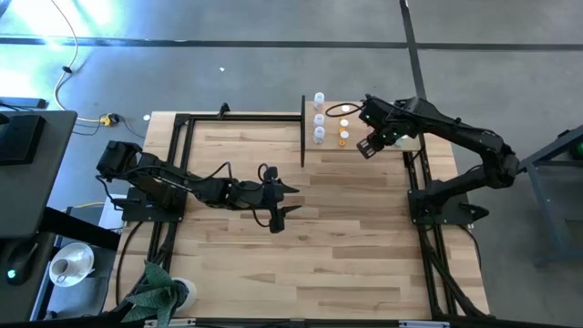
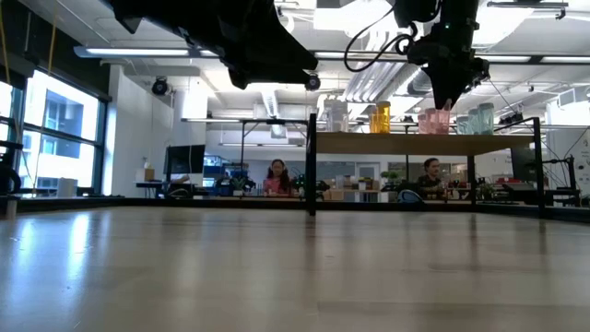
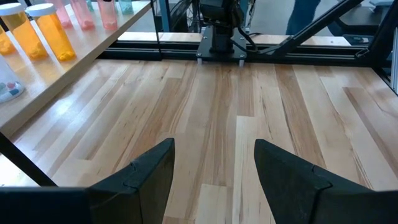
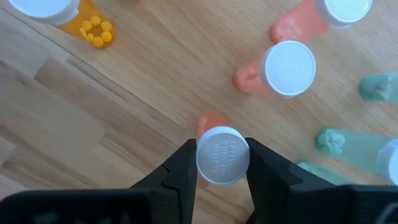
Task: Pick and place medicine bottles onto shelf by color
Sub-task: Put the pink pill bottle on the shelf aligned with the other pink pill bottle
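**Right gripper (image 4: 222, 163) holding a pink bottle (image 4: 222, 155) over the shelf (image 1: 401, 144), late in the sorting.**
The right gripper's fingers (image 4: 180, 171) pinch the bottle's white cap from both sides, and its pink body hangs just above the shelf board, close beside two other pink bottles (image 4: 283, 70). Along the shelf from these stand the orange bottles (image 3: 45, 31) on one side and the green bottles (image 4: 354, 146) on the other; clear-white bottles (image 1: 319, 117) stand at the shelf's end nearest the black post. The left gripper (image 1: 281, 203) waits over the bare tabletop (image 1: 273, 264), well away from the shelf, its fingers (image 3: 146, 171) spread and empty. No bottle shows on the tabletop, so this pink one appears to be among the last: what remains is to set it down with its own colour and let go.
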Robot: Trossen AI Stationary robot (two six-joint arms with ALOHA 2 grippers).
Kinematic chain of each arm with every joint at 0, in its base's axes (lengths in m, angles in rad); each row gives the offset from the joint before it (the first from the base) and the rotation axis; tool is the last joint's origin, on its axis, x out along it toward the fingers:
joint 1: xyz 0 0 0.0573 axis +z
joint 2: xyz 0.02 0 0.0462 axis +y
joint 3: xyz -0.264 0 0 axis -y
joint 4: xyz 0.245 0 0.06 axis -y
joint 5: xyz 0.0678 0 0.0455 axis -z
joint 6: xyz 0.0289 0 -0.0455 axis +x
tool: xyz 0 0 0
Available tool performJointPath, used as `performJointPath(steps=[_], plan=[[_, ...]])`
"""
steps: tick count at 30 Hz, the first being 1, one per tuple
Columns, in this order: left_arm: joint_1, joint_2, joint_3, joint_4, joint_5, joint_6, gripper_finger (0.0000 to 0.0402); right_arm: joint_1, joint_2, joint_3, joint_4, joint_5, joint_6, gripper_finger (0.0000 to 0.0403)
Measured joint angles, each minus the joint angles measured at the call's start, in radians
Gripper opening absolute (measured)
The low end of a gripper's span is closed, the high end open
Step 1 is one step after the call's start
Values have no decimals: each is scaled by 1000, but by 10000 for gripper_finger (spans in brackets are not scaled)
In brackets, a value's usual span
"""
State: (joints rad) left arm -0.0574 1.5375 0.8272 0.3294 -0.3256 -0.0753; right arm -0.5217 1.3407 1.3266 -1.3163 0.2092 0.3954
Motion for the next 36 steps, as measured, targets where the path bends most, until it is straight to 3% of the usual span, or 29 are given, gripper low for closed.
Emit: performJointPath(steps=[14, 26, 36], plan=[[0, 0, 0, 0, 0, 0, 211, 0, 0, 0, 1, 49, -3, 145], [0, 0, 0, 0, 0, 0, 211, 0, 0, 0, 0, 48, -4, 144], [0, 0, 0, 0, 0, 0, 211, 48, 0, 0, -17, -80, -86, 144]])
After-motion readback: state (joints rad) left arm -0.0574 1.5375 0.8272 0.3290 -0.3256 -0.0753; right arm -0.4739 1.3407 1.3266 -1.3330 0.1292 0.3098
